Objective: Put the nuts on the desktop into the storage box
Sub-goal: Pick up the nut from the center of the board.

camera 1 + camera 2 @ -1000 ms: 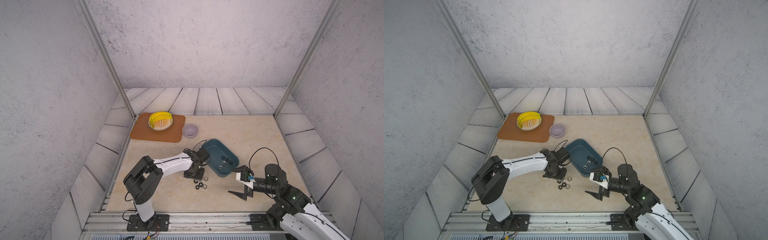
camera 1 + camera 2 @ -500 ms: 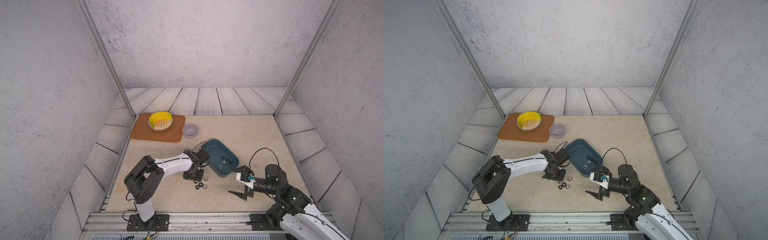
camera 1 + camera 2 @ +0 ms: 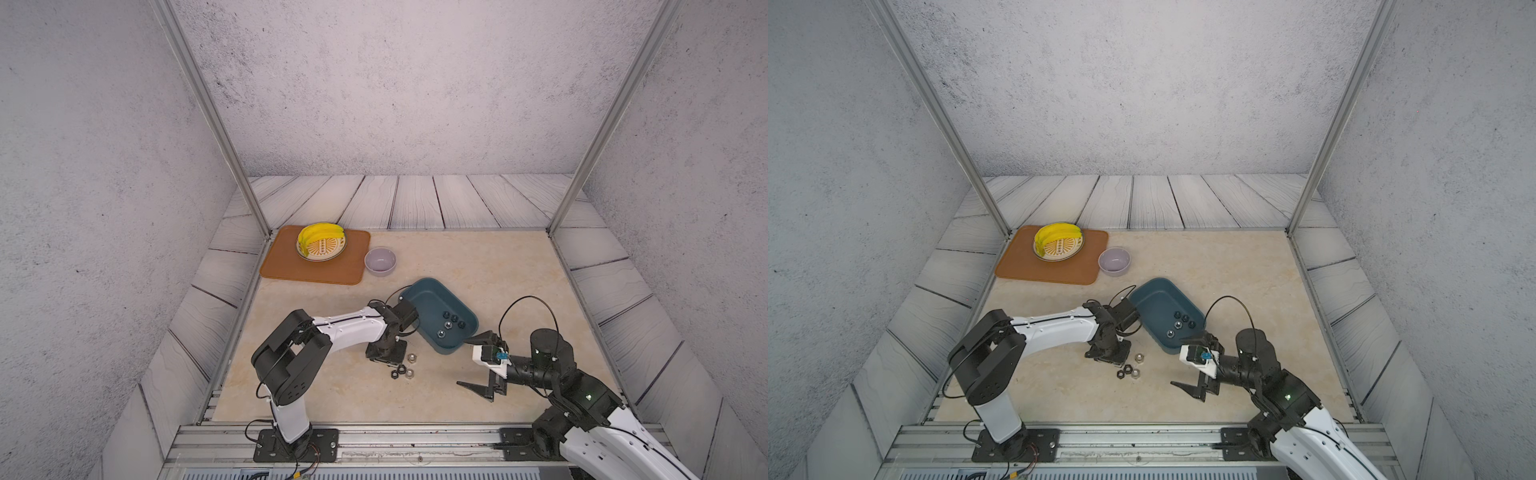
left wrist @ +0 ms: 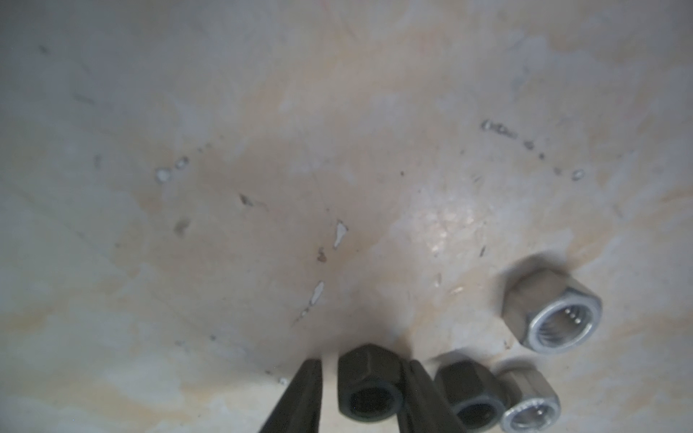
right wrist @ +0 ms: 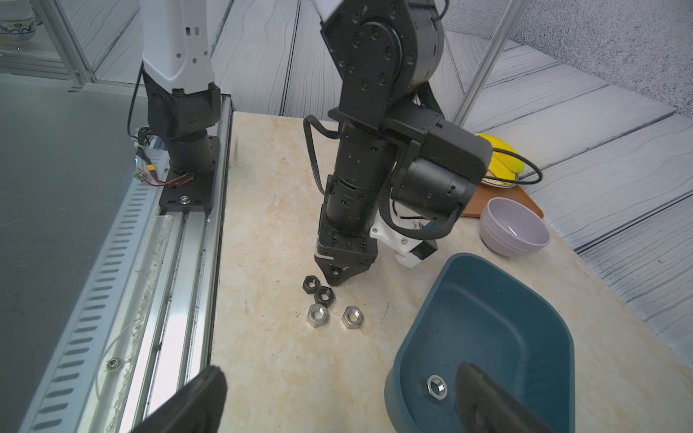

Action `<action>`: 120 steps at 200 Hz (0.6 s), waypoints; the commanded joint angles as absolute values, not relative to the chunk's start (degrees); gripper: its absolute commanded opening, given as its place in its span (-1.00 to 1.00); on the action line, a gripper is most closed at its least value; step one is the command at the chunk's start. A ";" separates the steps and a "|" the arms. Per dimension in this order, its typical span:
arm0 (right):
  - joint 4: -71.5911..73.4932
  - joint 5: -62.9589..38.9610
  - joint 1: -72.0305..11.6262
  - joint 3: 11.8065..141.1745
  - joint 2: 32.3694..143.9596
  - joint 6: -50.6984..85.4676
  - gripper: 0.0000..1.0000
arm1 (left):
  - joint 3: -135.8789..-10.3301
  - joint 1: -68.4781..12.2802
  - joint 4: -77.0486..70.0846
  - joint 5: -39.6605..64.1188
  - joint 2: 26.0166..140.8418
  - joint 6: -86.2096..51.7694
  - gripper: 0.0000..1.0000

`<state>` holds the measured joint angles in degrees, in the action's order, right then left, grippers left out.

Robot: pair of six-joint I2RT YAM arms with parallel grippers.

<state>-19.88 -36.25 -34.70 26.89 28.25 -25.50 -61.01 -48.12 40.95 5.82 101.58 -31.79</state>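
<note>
Four nuts [image 3: 402,369] show in a loose cluster on the cream desktop [image 3: 478,266], two black and two silver. In the left wrist view another black nut [image 4: 369,386] lies between the jaws of my left gripper [image 4: 363,361]. The jaws are narrow, one finger against the nut, with a sliver of desktop showing beside the other. That gripper [image 5: 337,280] points straight down at the desktop. The teal storage box [image 3: 424,283] holds several nuts [image 3: 451,322]. My right gripper [image 3: 462,362] hangs wide open and empty by the box's near corner [image 5: 487,318], one finger above the box's rim.
An orange mat [image 3: 291,270] carries a plate of bananas [image 3: 321,247] at the back left, with a lavender bowl [image 3: 380,261] beside it. The metal rail [image 3: 374,436] runs along the front edge. Grey wood planks surround the desktop.
My left gripper's jaws have narrowed around the black nut while the arm stayed over the cluster. The right arm has not moved.
</note>
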 commanded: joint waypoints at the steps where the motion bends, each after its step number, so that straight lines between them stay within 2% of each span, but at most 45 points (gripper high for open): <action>1: -19.73 -35.42 -34.77 26.70 27.67 -23.45 0.99 | -61.26 -47.98 42.20 7.11 103.19 -31.09 -0.29; 48: -17.13 -24.17 -34.83 31.06 27.60 -7.43 0.99 | -60.51 -47.95 41.46 8.01 101.13 -30.48 -0.51; 80: -15.89 -22.74 -34.73 32.85 26.90 1.05 0.99 | -59.70 -47.81 40.72 10.68 97.25 -30.57 -0.53; 120: -13.89 -27.95 -34.75 33.63 26.88 4.99 0.99 | -57.53 -45.49 37.88 17.43 89.63 -31.28 -0.54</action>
<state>-16.51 -25.63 -34.70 32.40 27.14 -1.48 -58.78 -47.22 39.51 12.40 94.65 -31.07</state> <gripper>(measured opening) 0.993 0.290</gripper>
